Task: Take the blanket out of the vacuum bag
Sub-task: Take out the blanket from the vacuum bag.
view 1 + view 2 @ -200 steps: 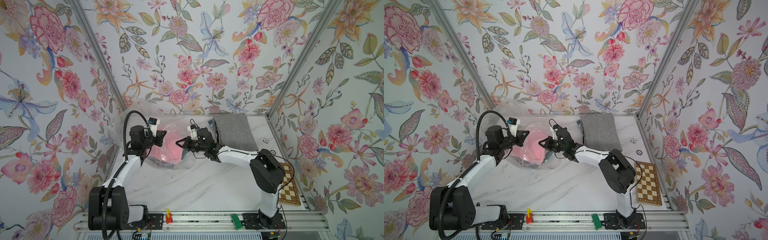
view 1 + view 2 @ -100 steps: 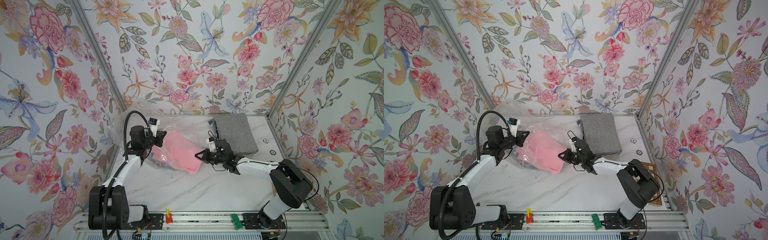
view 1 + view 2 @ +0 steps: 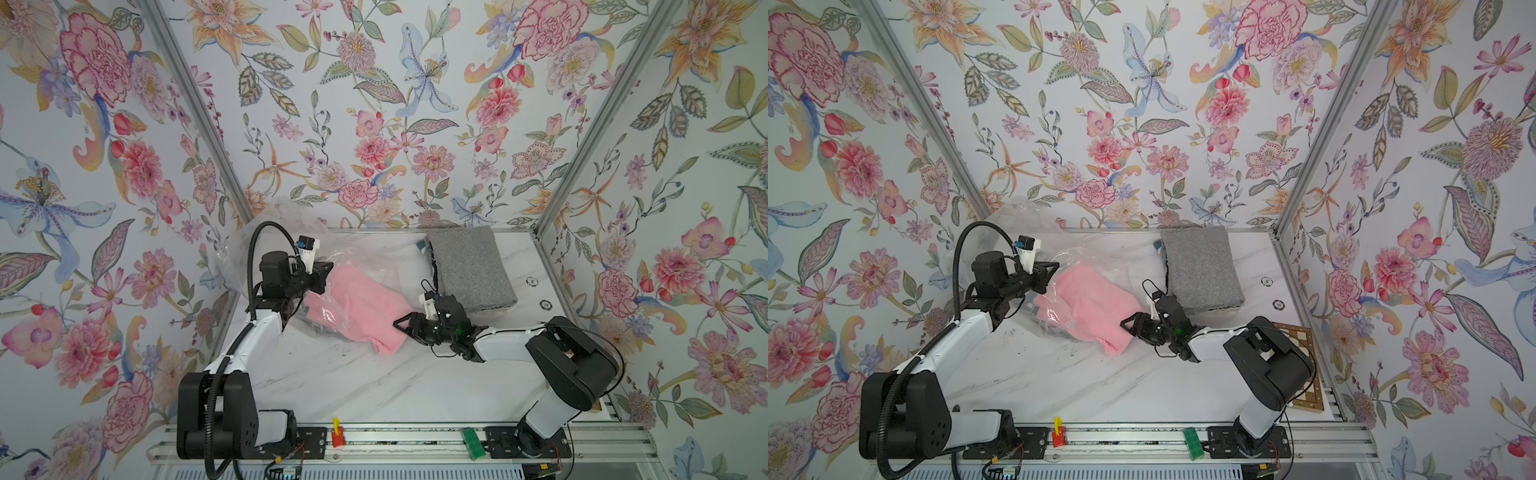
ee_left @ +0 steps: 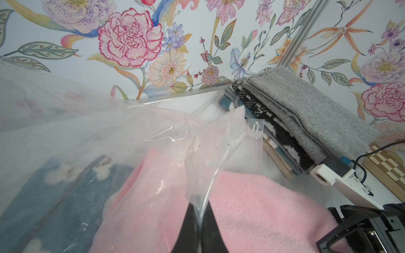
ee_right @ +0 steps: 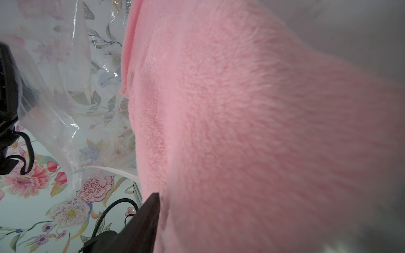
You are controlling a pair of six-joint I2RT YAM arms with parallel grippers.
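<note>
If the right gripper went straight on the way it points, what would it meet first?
The pink blanket: the right gripper points at its near end, apparently almost touching.

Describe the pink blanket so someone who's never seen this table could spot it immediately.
On the white marble table, find the clear vacuum bag. The pink blanket lies partly out of it, mid-table: the only fluffy pink one, unlike the grey folded blanket farther back.

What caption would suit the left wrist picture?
Left gripper pinches the vacuum bag while the pink blanket lies partly out.
</note>
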